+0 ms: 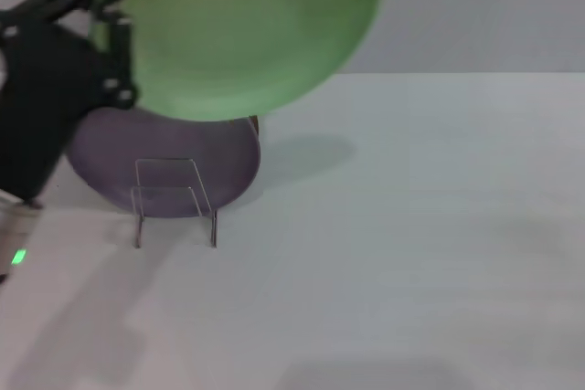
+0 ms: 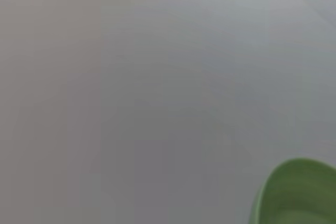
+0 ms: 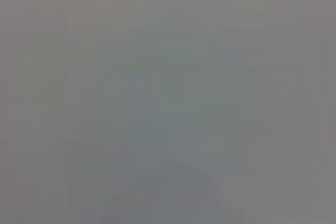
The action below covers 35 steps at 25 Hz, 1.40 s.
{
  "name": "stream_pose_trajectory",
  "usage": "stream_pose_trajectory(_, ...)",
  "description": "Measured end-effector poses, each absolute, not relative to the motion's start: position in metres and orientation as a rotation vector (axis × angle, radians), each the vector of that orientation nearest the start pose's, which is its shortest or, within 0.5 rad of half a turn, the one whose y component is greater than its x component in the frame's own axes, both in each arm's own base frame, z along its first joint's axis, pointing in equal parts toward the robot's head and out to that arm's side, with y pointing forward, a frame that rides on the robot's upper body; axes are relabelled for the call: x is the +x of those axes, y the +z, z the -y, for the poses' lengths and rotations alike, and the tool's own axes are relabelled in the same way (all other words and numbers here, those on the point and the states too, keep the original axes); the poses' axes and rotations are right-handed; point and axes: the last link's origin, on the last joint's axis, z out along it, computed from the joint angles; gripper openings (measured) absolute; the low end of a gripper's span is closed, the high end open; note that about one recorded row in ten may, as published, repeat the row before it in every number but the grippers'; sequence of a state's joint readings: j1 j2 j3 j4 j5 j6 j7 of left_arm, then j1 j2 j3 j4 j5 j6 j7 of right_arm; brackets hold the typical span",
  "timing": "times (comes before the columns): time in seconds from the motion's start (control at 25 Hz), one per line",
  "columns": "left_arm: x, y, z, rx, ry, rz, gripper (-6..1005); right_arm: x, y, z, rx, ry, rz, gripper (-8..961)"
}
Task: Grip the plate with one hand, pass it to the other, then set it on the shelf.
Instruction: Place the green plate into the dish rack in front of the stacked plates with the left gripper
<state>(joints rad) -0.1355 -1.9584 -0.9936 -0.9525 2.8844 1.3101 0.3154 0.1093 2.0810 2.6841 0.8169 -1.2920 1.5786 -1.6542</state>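
Note:
The light green plate (image 1: 247,25) is held up in the air at the top left of the head view, tilted toward me. My left gripper (image 1: 111,20), black, on the arm with the green light, is shut on the plate's left rim. The plate hangs just above and in front of the wire rack (image 1: 174,203), which holds a lilac plate (image 1: 164,157) upright. A piece of the green plate's rim shows in the left wrist view (image 2: 296,195). My right gripper is out of view; its wrist view shows only a blank grey surface.
The pale table (image 1: 411,244) stretches to the right and front of the rack. A dark edge of another plate (image 1: 255,125) peeks out behind the lilac one. The grey wall stands behind the table.

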Motion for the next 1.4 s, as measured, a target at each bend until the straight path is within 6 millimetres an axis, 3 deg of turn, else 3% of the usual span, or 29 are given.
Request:
stream_pose_trajectory(0.04, -0.209, 0.026, -0.287, -1.571, -0.998, -0.355, 58, 0.348, 0.147, -0.242, -1.7, 1.215, -0.747, 551)
stream_pose_trajectory(0.12, -0.22, 0.031, -0.29, -1.571, -1.014, -0.361, 58, 0.349, 0.147, -0.241, -1.697, 1.215, -0.748, 551)
stream_pose_trajectory(0.16, -0.236, 0.037, -0.294, -1.587, -1.021, -0.366, 58, 0.349, 0.147, -0.24, -1.697, 1.216, -0.748, 551)
stream_pose_trajectory(0.4, -0.262, 0.04, -0.294, -1.651, -0.962, -0.379, 59, 0.345, 0.145, -0.243, -1.719, 1.232, -0.737, 551)
stream_pose_trajectory(0.76, -0.267, 0.033, -0.292, -1.694, -0.915, -0.391, 59, 0.333, 0.143, -0.243, -1.78, 1.268, -0.653, 551)
stream_pose_trajectory(1.4, -0.263, 0.037, -0.313, -1.75, -0.84, -0.479, 59, 0.325, 0.133, -0.239, -1.857, 1.273, -0.604, 551)
